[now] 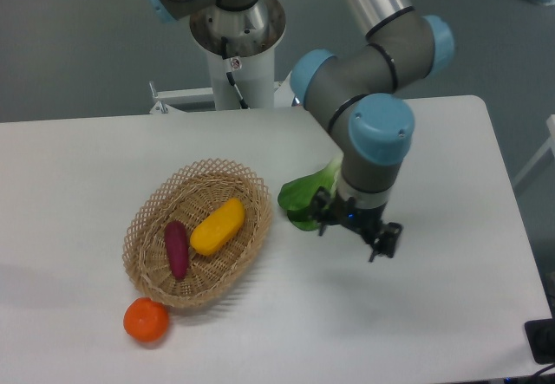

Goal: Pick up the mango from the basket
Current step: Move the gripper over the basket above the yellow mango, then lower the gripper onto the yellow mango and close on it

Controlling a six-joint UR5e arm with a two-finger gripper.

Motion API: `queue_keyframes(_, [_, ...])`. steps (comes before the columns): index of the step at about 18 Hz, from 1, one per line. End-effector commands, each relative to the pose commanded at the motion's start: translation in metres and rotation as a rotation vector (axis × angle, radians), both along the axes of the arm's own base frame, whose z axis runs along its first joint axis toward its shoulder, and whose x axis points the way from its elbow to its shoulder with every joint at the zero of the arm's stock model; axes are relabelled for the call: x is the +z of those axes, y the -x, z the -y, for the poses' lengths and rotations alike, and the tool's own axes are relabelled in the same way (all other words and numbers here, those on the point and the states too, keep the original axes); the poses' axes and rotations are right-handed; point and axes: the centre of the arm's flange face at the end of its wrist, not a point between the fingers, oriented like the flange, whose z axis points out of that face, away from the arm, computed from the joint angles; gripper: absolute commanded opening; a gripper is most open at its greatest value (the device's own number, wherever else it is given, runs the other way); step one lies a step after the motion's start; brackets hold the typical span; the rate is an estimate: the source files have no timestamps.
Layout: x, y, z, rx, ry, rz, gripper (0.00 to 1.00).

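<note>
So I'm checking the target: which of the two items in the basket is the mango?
The yellow-orange oblong mango, lying right of the slim purple vegetable in the basket.

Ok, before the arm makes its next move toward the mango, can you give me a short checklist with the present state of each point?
1. Mango lies in the basket, top side uncovered: ok.
2. Gripper is empty, fingers apart: ok.
3. Gripper is above the mango: not ok, it is to the right of the basket, beside the green leafy vegetable.
4. Room beside the mango: the purple vegetable lies close to it; whether they touch: cannot tell.
5. Orange fruit is outside the basket, off the path: ok.
</note>
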Motion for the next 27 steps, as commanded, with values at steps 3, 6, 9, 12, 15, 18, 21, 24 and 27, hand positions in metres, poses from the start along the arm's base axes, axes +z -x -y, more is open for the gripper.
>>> queue_keyframes(3, [-0.008,-0.038,-0.005,-0.046,0.015,0.022,1.00])
queue_keyframes(6, [-0.012,-0.067,-0.001,-0.077,0.027,0.035,1.00])
queue_keyframes(9, [-0.016,-0.093,0.001,-0.106,0.040,0.046,1.00])
queue_keyframes(12, [-0.022,-0.120,-0.003,-0.144,0.056,0.056,1.00])
queue_keyframes(15, [-0.032,-0.140,-0.007,-0.173,0.072,0.071,1.00])
queue_keyframes(18, [-0.042,-0.153,-0.006,-0.192,0.091,0.086,1.00])
queue_keyframes(21, [-0.049,-0.158,-0.004,-0.196,0.101,0.096,1.00])
queue_keyframes(24, [-0.055,-0.157,-0.005,-0.198,0.107,0.101,1.00])
queue_keyframes(27, [-0.061,-0.156,-0.007,-0.199,0.118,0.101,1.00])
